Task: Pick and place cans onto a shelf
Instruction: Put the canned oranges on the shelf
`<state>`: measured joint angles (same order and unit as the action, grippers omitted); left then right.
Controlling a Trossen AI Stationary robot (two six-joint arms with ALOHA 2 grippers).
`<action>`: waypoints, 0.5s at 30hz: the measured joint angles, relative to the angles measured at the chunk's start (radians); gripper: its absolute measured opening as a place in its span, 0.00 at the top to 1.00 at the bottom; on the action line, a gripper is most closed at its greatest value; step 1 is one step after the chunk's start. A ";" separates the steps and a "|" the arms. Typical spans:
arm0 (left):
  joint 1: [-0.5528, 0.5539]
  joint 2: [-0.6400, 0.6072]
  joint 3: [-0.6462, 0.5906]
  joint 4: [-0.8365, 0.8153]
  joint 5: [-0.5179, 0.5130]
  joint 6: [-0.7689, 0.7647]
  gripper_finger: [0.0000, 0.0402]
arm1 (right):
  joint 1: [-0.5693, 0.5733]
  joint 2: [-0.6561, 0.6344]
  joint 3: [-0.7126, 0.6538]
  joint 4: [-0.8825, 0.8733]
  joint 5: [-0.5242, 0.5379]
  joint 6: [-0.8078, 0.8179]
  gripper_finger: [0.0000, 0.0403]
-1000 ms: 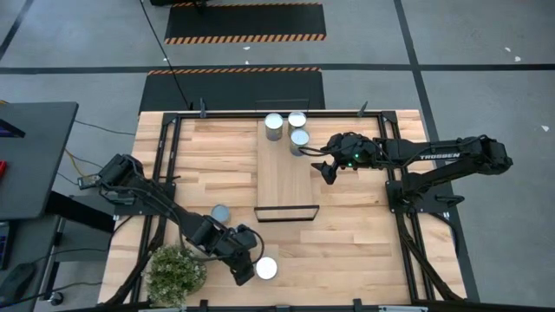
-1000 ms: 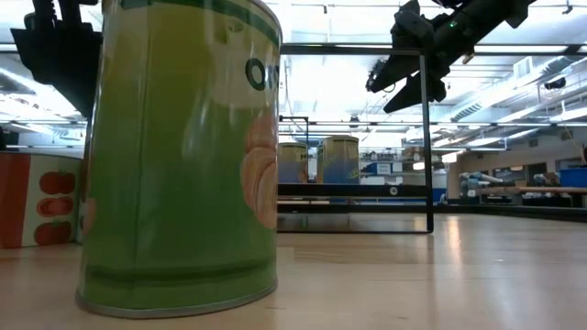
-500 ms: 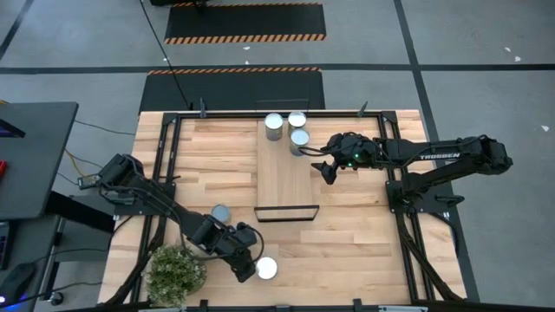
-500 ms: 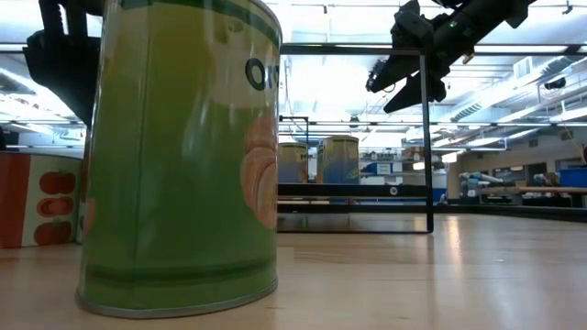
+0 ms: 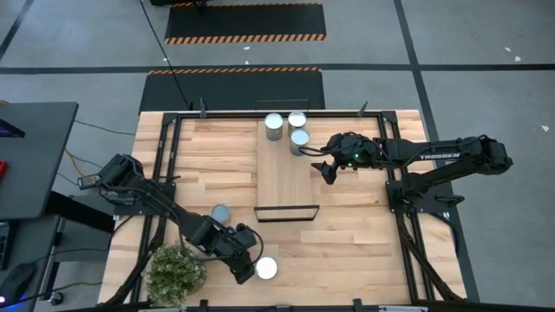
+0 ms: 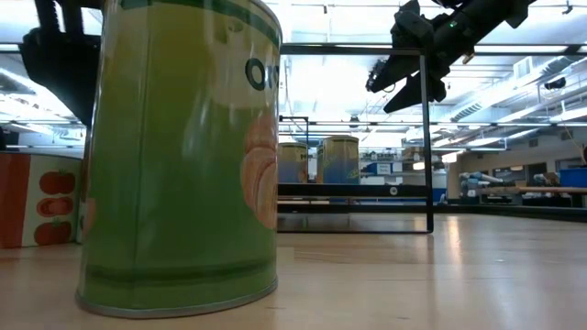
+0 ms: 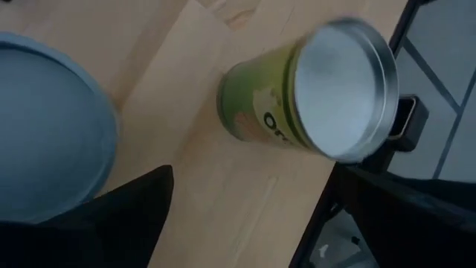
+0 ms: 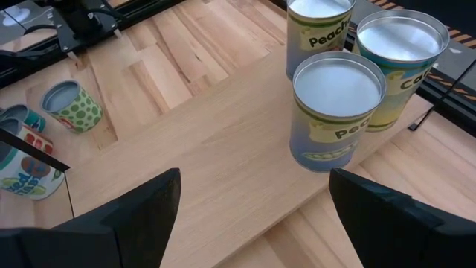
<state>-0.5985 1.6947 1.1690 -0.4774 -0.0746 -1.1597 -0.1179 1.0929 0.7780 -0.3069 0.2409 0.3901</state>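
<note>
- Potted plant at the near left corner of the table; my left arm reaches in just beside it.
- My left gripper is low over the near edge, fingers spread wide, holding nothing. Both dark fingers show in my left wrist view, with bare wood between them.
- A green-sided can with a silvery top stands just off my left fingertips. It stands upright on the tabletop, not gripped. In the low view it fills the left side.
- A second can, grey-blue top, stands on the table behind my left wrist, apart from the first. The wrist camera catches its rim.
- The shelf runs down the table's middle, black frame at its near end.
- Three cans cluster at the shelf's far end: one, one, and one nearest my right side. All upright.
- My right gripper hangs above the shelf's right edge, jaws wide, empty. It is near the third can, not touching.
</note>
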 joint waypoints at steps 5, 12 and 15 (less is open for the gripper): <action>-0.013 0.000 0.000 -0.016 0.000 0.037 0.02 | 0.000 0.000 0.000 0.000 0.000 0.000 0.13; -0.035 0.000 0.000 -0.015 0.024 0.031 0.02 | 0.000 0.000 0.000 0.000 0.000 0.000 0.13; -0.072 0.008 0.002 -0.010 0.006 0.056 0.02 | 0.000 0.000 0.000 0.000 0.000 0.000 0.13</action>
<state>-0.6702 1.7023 1.1706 -0.4875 -0.0687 -1.1033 -0.1177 1.0931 0.7780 -0.3069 0.2409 0.3901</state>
